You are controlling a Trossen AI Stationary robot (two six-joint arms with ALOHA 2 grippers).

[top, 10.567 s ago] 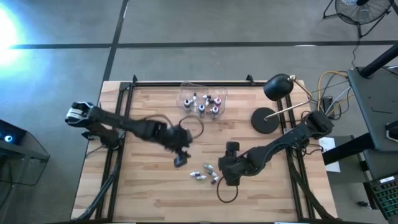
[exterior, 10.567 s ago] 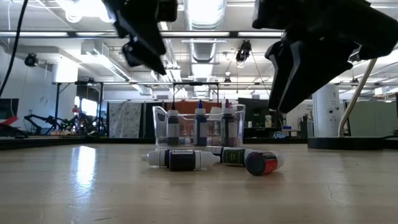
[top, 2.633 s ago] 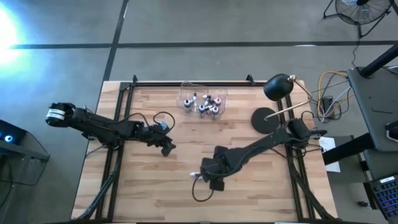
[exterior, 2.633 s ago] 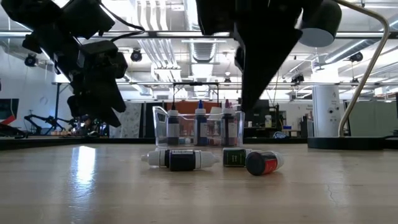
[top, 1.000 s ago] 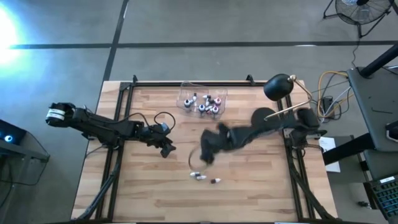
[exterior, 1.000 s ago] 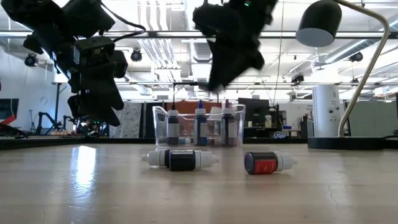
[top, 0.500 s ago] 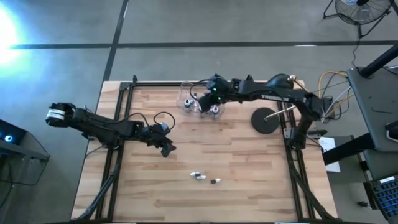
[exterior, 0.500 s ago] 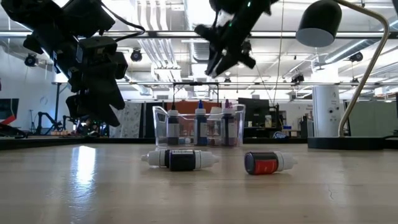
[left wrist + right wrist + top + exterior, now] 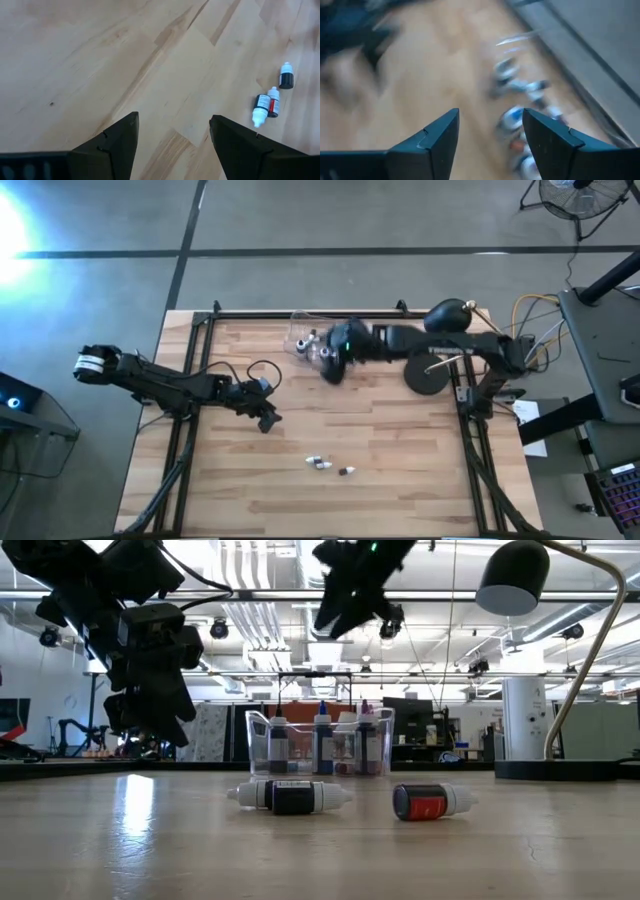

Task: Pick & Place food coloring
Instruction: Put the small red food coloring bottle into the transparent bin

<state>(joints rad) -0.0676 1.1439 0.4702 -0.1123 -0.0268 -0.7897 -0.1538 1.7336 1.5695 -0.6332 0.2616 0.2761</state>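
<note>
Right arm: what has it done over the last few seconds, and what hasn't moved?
The right end effector carried one bottle from the loose group up to the clear box; it now hangs open above the box. Three bottles remain loose on the table. The left end effector stayed open, parked at table left.
</note>
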